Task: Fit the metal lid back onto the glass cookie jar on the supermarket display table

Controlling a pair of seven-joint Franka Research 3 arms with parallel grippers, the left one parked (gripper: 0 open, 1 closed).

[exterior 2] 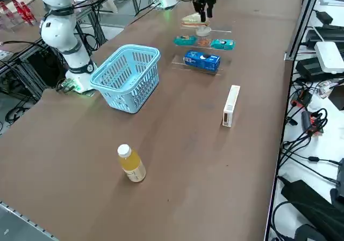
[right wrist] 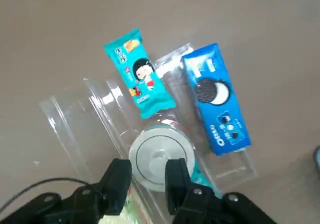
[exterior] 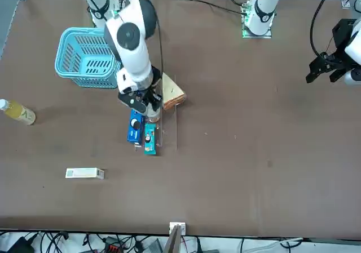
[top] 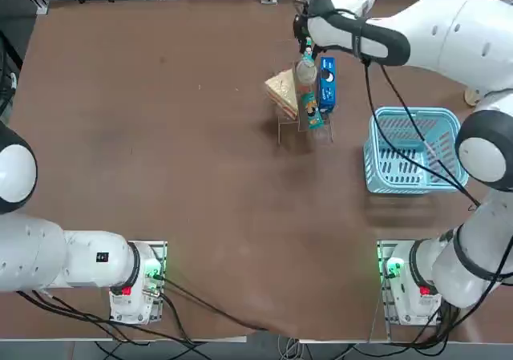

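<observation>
— One lid (right wrist: 159,158), flat face up, sits level on the jar (top: 305,72) in the clear rack (right wrist: 95,115), mid-table (top: 160,135).

— And the right tool (right wrist: 148,176)?

— Directly above it — fingers (right wrist: 119,176) slightly apart, clear of the lid, gripping nothing.

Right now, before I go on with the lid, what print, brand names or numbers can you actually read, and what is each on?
"OREO": blue cookie box, white letters along the side nearer the right gripper.
Teal snack pack: characters beside a cartoon child, too small to read.
White carton on the supermarket display table: print too small to read.
Metal lid: no text visible.
Yellow bottle: no readable label.
</observation>
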